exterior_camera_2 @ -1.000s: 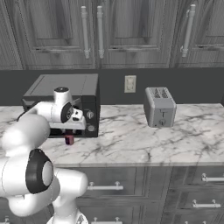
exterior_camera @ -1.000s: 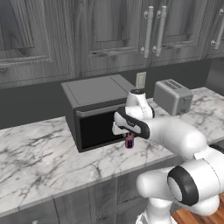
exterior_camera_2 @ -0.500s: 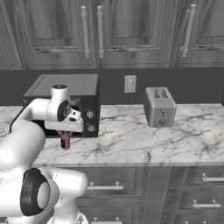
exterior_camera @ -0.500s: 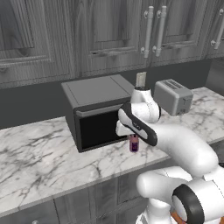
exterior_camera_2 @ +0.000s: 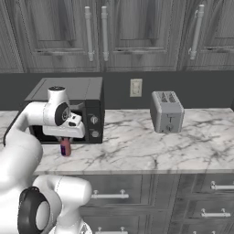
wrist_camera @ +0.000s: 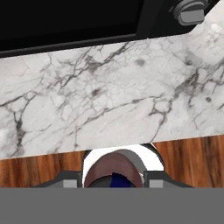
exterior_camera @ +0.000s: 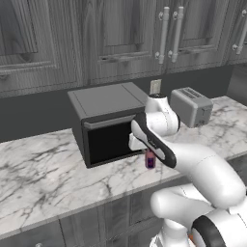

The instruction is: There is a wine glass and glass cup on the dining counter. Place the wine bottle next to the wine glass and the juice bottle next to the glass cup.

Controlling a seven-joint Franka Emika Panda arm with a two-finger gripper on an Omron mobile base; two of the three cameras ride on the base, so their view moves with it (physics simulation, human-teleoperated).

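Left base view: at frame centre, the claw [exterior_camera: 149, 150] is clamped on the small purple juice bottle [exterior_camera: 150, 159], held upright just above the marble surface [exterior_camera: 43, 178]. A black microwave [exterior_camera: 103, 120] stands just behind it, a toaster [exterior_camera: 191, 106] at upper right

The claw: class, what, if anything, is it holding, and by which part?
The claw holds the juice bottle by its top, at the neck and reddish cap, with the purple body hanging below it in front of the microwave.
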